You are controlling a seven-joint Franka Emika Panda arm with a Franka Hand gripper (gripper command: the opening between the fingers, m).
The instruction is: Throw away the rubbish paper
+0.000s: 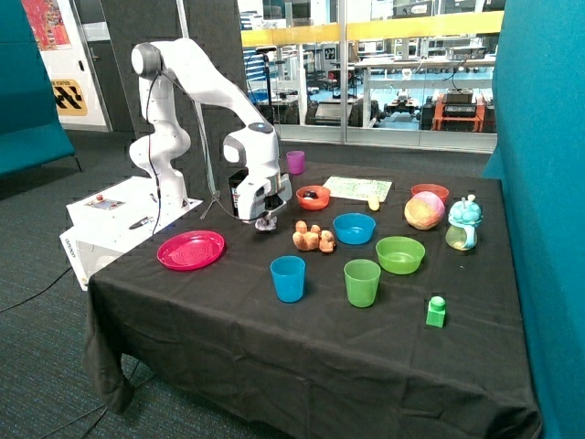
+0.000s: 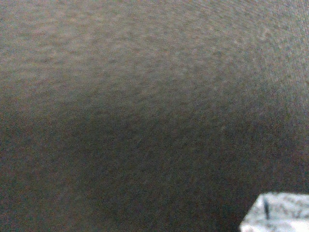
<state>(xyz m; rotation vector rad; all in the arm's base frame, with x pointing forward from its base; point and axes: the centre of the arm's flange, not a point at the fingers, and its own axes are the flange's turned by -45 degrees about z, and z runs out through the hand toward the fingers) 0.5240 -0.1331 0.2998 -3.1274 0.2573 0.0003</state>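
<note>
The gripper (image 1: 266, 220) sits low over the worktop (image 1: 228, 311), seemingly clamped on a paper wad (image 1: 268, 222), which may slip free when lifted.

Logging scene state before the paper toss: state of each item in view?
End effector: low over the cloth, between pink plate and toy cluster; grip unclear.
Pale lump: at its tip, possibly the paper.
Pink plate: flat, empty.
Blue cup: upright.
Green cup: upright.
Purple cup: upright.
Blue bowl: upright.
Green bowl: upright.
Orange bowl: holds something dark.
Sippy cup: upright, lidded.
</note>
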